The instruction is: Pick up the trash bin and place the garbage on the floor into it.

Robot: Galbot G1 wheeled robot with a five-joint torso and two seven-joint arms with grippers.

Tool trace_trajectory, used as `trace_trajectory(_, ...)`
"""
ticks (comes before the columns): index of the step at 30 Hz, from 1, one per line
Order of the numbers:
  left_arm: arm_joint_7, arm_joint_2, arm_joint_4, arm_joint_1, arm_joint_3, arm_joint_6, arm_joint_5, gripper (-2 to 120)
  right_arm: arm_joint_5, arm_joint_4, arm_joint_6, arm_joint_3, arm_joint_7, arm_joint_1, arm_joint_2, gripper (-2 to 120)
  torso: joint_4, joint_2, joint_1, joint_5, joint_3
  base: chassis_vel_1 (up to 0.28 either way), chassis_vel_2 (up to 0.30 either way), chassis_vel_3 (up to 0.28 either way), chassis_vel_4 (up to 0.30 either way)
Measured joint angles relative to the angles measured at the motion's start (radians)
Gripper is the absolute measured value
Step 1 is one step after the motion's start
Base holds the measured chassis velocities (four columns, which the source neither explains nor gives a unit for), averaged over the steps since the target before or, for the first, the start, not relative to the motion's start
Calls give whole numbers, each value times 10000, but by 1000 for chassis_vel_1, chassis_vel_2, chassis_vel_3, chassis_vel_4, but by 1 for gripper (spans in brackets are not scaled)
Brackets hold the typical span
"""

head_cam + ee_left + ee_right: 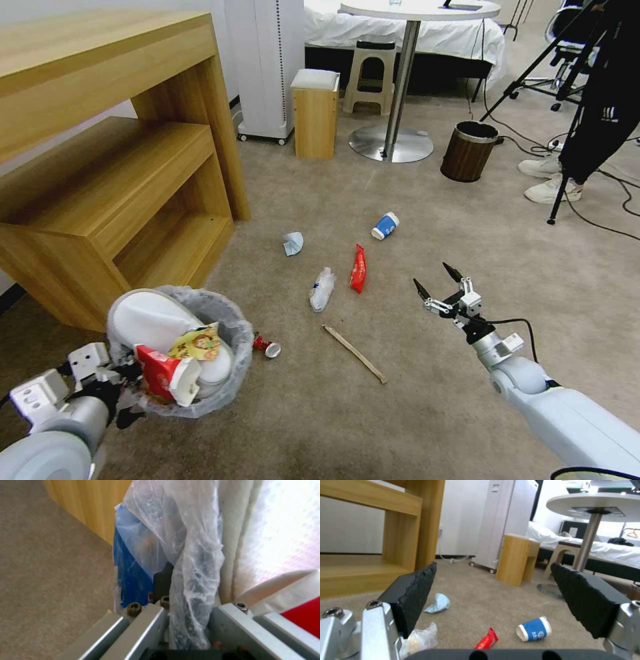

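Note:
The trash bin (230, 347), lined with a crinkled plastic bag, is at the lower left with white slippers (143, 320) and a red-white carton (163, 377) inside. My left gripper (125, 385) is shut at its near rim; in the left wrist view the left gripper (188, 615) clamps the bag beside the bin's blue wall (133, 580). Garbage lies on the floor (467, 233): a blue paper cup (385, 225), red wrapper (358, 268), crumpled plastic bag, tissue (293, 243), wooden stick (354, 353) and red can (266, 345). My right gripper (437, 283) hangs open, right of the wrapper. The right wrist view shows the right gripper (493, 592) facing the cup (533, 629) and wrapper (486, 641).
A wooden shelf unit (113, 167) stands close on the left. Farther back are a small wooden stool (315, 113), a round table's base (391, 143) and a brown wood-grain bin (469, 151). A person's feet (552, 179) and tripod legs are at the right.

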Motion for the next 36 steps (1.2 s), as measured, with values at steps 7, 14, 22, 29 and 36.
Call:
trace_trajectory(7,311,-313,-20,463,-401,-166,342,0,-140,-375,-11,101,223,23,448,99,0,0,0,-2,0,0,0,0,0)
trace_trajectory(14,482,-500,-244,964,-648,-289,422,0,-490,-597,0,307,190,2,792,100,0,0,0,0,0,0,0,0,0)
trace_trajectory(22,490,-592,-314,1046,-681,-334,422,0,-469,-367,7,495,24,-242,823,99,-1,0,0,1,0,0,0,0,0)
trace_trajectory(29,535,-686,-402,1132,-633,-356,494,0,-505,-274,12,988,-286,-569,846,97,0,0,0,1,0,0,0,0,0)
trace_trajectory(36,566,-674,-365,914,-412,-367,571,0,-911,-219,15,1650,-370,-981,868,97,-3,0,0,3,0,0,0,0,0)
